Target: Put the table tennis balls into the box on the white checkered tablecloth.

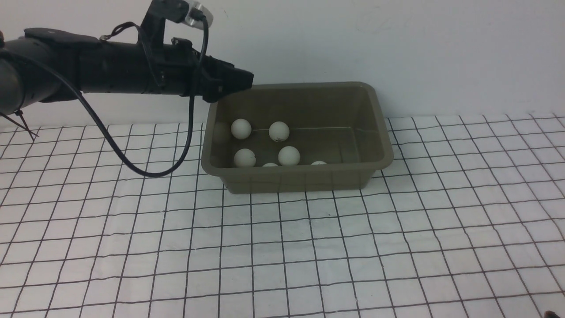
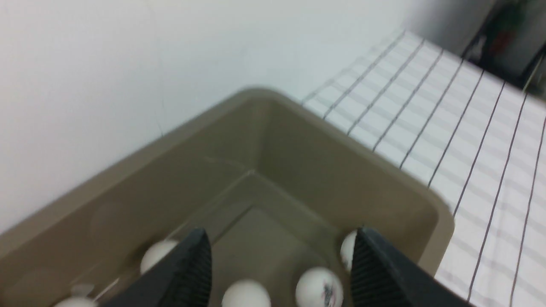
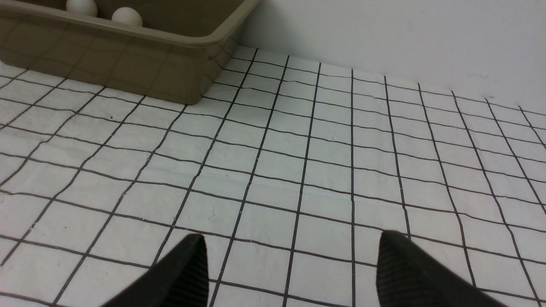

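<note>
step: release done, I judge | left gripper (image 2: 279,273) wide, empty, over the box (image 1: 379,128) left corner | table tennis balls (image 1: 289,155) inside the box | right gripper (image 3: 290,273) wide, empty | next: I withdraw left arm, check tablecloth (image 1: 309,256)

Glossy plastic box (image 1: 304,179), matte balls (image 1: 289,155)

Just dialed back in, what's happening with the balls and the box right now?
The left gripper hangs open and empty over the box's left end. Six table tennis balls lie inside the box; none shows on the white checkered tablecloth. The right gripper is open and empty, low over bare cloth beside the box.
</note>
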Motion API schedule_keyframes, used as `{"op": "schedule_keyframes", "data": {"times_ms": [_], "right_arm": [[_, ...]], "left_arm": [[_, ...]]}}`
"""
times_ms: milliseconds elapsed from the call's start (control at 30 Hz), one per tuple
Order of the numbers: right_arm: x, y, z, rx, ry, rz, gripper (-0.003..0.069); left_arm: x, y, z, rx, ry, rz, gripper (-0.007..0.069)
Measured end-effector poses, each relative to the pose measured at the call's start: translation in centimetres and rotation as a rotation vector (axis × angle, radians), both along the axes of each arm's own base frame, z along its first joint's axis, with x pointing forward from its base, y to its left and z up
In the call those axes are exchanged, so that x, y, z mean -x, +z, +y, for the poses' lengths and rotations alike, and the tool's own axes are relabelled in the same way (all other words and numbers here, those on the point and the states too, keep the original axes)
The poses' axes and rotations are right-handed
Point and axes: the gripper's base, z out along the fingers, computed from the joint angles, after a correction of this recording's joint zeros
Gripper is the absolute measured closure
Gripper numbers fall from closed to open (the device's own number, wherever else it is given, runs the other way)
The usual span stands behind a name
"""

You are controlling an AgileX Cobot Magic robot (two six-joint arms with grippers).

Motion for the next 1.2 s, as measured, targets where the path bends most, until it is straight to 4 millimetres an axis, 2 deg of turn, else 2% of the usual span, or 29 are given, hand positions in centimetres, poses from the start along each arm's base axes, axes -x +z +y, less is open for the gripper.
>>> {"op": "schedule_keyframes", "data": {"times_ms": [400, 500, 567, 733, 833, 967, 1067, 1200], "right_arm": [[0.0, 0.0, 0.0, 0.003, 0.001, 0.002, 0.0177], [0.0, 0.0, 0.0, 0.003, 0.001, 0.002, 0.0177], [0.0, 0.0, 0.0, 0.003, 0.001, 0.002, 0.0177], [0.0, 0.0, 0.0, 0.003, 0.001, 0.002, 0.0177], [0.0, 0.0, 0.0, 0.003, 0.001, 0.002, 0.0177], [0.0, 0.0, 0.0, 0.004, 0.001, 0.002, 0.0177], [0.0, 0.0, 0.0, 0.004, 0.001, 0.002, 0.0177], [0.0, 0.0, 0.0, 0.004, 0.001, 0.002, 0.0177]], "left_arm": [[-0.4, 0.9, 0.1, 0.119, 0.054, 0.001, 0.0219], [-0.8, 1.8, 1.2, 0.133, 0.077, -0.025, 0.0219], [-0.5, 3.3, 2.4, 0.142, 0.081, -0.065, 0.0219], [2.3, 9.9, 4.9, 0.163, 0.028, -0.230, 0.0219], [4.2, 12.5, 5.9, 0.128, 0.035, -0.288, 0.0219], [6.5, 14.1, 7.7, 0.031, 0.080, -0.247, 0.0219], [8.3, 14.7, 9.0, -0.044, 0.174, -0.106, 0.0219], [12.8, 15.8, 10.9, -0.267, 0.413, 0.109, 0.0219]]}}
